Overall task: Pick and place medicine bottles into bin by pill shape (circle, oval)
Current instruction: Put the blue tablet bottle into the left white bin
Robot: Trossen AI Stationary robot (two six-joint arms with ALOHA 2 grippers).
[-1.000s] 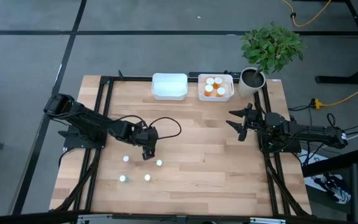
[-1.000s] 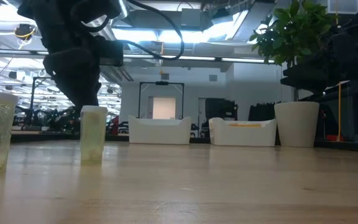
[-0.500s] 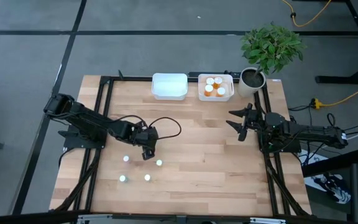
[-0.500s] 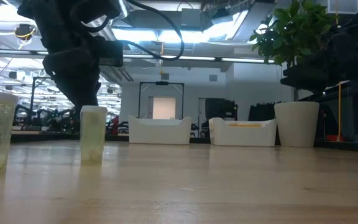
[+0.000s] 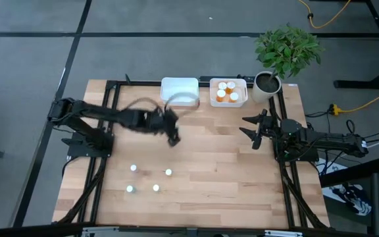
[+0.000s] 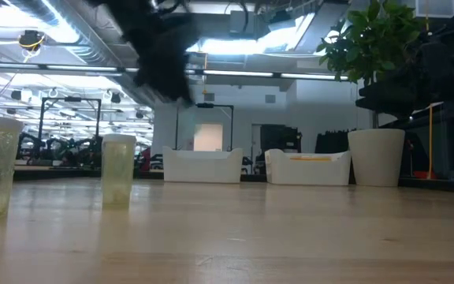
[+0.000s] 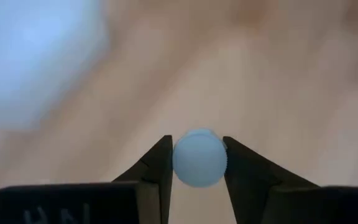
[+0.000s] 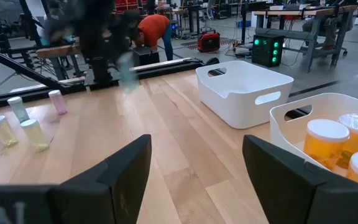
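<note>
Between the fingers of the left hand (image 7: pixel 197 163) a pale-capped vial (image 7: pixel 199 158) sits clamped, lifted a moment ago from beside four others (image 5: pixel 168 172) and now nearing the empty white bin (image 5: pixel 179 91); the right hand (image 5: pixel 252 130) waits open.

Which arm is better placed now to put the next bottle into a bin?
Left. The left gripper is shut on a small vial and is near the empty white bin. The right gripper is open, holding nothing.
</note>
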